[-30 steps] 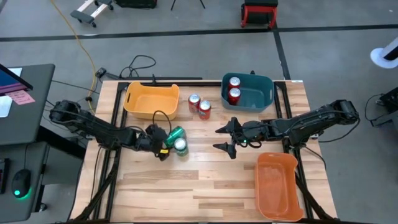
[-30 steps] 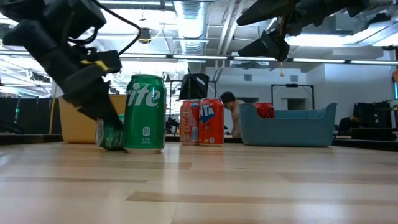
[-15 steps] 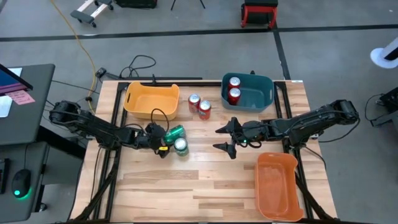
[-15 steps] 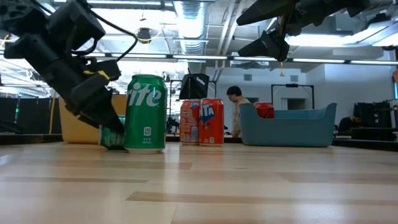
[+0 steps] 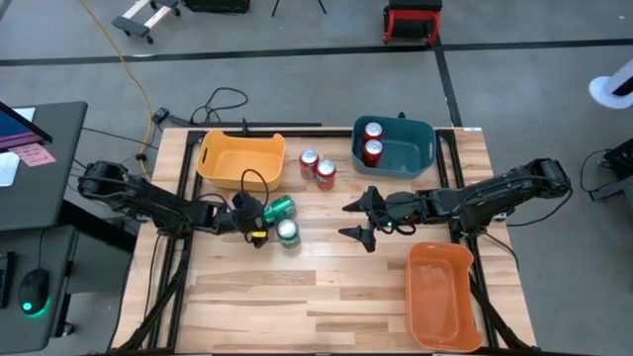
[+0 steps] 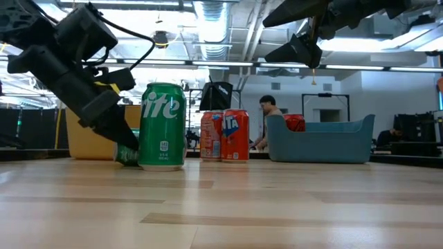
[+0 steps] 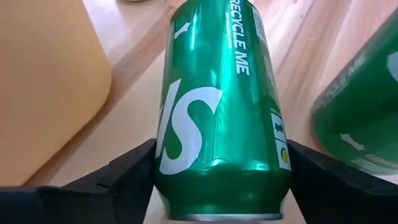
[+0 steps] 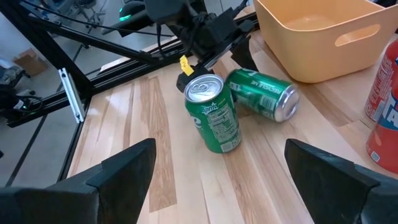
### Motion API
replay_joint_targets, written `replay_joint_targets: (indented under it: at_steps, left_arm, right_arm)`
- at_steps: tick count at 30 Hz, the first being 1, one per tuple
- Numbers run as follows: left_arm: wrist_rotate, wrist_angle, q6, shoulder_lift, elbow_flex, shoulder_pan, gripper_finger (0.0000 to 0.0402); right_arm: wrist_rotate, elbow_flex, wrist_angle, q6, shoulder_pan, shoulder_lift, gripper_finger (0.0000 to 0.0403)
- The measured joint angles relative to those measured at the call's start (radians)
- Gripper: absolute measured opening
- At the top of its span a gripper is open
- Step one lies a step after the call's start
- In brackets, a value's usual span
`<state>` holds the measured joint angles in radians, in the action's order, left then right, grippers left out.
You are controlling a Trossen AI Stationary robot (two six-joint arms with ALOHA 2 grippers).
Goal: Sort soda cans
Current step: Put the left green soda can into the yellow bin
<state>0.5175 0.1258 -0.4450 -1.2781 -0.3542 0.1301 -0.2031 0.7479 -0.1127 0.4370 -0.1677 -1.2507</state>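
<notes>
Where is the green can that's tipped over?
In the high view the tipped green can lies left of table centre, between the left gripper fingers, beside the upright green can.

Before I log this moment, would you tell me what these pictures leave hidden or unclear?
- Lying green can: low view, mostly hidden by the upright green can and left gripper.
- Two red cans in the blue bin: low view, its wall hides all but a red sliver.
- Orange bin: missing from the low view; its inside shows only from above.
- Left fingers' contact with the lying can: left wrist view, bottom edge cuts it off.
</notes>
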Motion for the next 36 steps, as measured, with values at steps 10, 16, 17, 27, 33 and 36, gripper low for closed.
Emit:
replay_joint_targets:
  at_steps: [10,16,17,27,33,36]
  left_arm:
    - [-0.042,-0.360,-0.055,0.047,-0.116,0.009,0.0301]
    - [-0.154,-0.838,-0.049,0.053,-0.381,0.043,0.0301]
    - [-0.176,-0.916,-0.040,0.047,-0.431,0.046,0.0300]
    - [-0.329,-1.441,0.165,-0.082,-0.765,0.050,0.0299]
    - [-0.395,-1.603,0.253,-0.233,-0.851,0.050,0.0299]
    - [-0.426,-1.659,0.301,-0.318,-0.883,0.050,0.0300]
  right_arm:
    - [0.000,0.000,0.002,0.000,0.000,0.000,0.0376]
    - [0.000,0.000,0.003,0.000,0.000,0.000,0.0376]
    - [0.000,0.000,0.003,0.000,0.000,0.000,0.0376]
    - [0.000,0.000,-0.003,0.000,0.000,0.000,0.0376]
    - [0.000,0.000,-0.008,0.000,0.002,0.000,0.0376]
    - [0.000,0.000,-0.007,0.000,0.006,0.000,0.0376]
